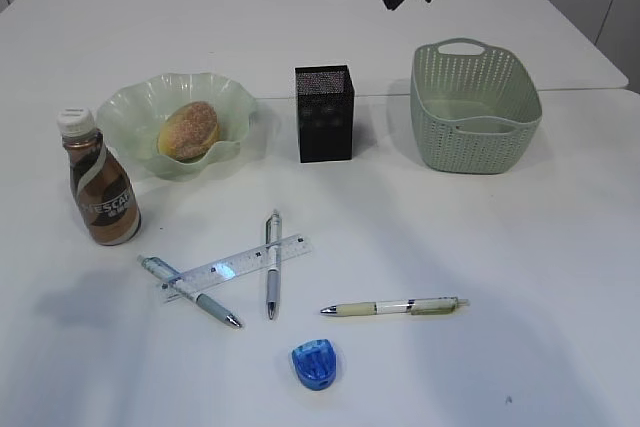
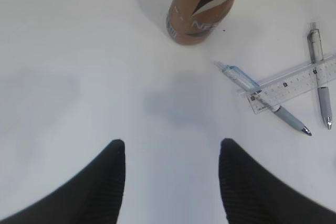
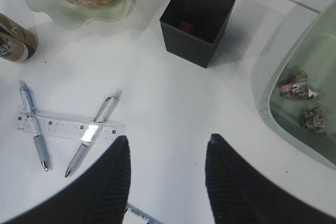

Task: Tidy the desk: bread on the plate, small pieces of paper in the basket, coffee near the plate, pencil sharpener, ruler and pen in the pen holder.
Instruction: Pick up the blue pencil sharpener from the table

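Golden-brown bread point(image 1: 189, 130): seen lying inside the wavy green plate point(image 1: 128, 109), at the table's left rear.
Coffee point(image 1: 101, 185): stood upright just beside the plate, on its front-left side.
Paper pieces point(image 3: 299, 88): two crumpled balls are seen on the floor of the green woven basket point(image 1: 476, 142), at the right rear.
Pen holder point(image 1: 324, 113): black mesh, set upright between plate and basket; something small and reddish is glimpsed at its bottom in the right wrist view.
Ruler point(image 1: 236, 267): laid flat in front of the holder, crossed by two blue-grey pens point(image 1: 272, 264); a third, pale pen point(image 1: 396, 306) is placed apart to the right.
Pencil sharpener point(image 1: 315, 363): blue, alone near the front edge.
Left tool point(image 2: 172, 142): held open over bare table, nothing between its fingers; the coffee and the crossed pens are seen ahead of it.
Right tool point(image 3: 167, 140): held open and empty above the clear stretch between ruler and basket.
Open room: wide bare table is left at the front corners.
Table point(image 1: 540, 277): plain white, with a seam running behind the objects.
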`<state>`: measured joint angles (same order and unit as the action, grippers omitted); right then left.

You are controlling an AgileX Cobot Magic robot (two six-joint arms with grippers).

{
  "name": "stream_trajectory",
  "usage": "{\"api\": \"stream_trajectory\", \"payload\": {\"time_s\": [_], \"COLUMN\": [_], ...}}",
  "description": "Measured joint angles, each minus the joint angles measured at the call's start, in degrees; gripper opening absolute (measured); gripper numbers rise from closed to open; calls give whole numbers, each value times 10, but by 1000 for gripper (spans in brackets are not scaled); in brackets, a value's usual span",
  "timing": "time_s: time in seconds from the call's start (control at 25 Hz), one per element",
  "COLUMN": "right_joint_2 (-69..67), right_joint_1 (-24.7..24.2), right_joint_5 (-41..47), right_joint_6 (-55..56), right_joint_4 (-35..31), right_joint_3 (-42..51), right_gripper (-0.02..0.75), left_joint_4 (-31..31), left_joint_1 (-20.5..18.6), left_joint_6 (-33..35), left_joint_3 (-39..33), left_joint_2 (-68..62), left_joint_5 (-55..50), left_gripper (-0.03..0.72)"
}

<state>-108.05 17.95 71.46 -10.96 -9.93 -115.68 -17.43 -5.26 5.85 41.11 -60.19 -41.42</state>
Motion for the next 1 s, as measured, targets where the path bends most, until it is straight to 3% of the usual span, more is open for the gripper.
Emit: {"api": "stream_trajectory", "payload": {"time_s": [1.0], "right_joint_2": [204], "right_joint_1": [13], "right_joint_5": [2], "right_joint_6": [57], "right_joint_4": [-29], "right_joint_3": [320], "right_gripper": [371], "left_joint_4": [-25], "left_joint_1": [0], "left_joint_6": [0], "left_joint_3": [0], "left_joint_2": [0], "left_joint_5": [-10], "left_gripper": [397]}}
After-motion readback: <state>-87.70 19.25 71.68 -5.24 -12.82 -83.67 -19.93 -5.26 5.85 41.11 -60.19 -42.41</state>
